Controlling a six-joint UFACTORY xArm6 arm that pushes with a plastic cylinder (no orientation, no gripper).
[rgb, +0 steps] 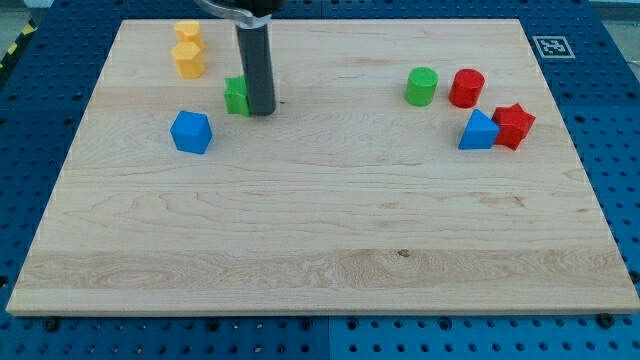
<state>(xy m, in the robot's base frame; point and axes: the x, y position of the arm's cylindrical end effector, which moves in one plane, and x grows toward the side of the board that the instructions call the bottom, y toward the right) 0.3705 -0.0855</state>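
Rod pressed down on the wooden surface (320, 250), my tip (261, 111) touching a green block (236, 96) at its left, blue cube (191, 132) nearer, yellow blocks (187, 50) beyond, red and blue shapes (495, 127) far right; no hand fitted.

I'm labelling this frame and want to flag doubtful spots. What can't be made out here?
- Green block, camera view: my tip and rod cover its right part, so shape and contact are unclear.
- Upper yellow block: partly hidden by the lower yellow block.
- Arm above the rod: cut off by the view's top edge.
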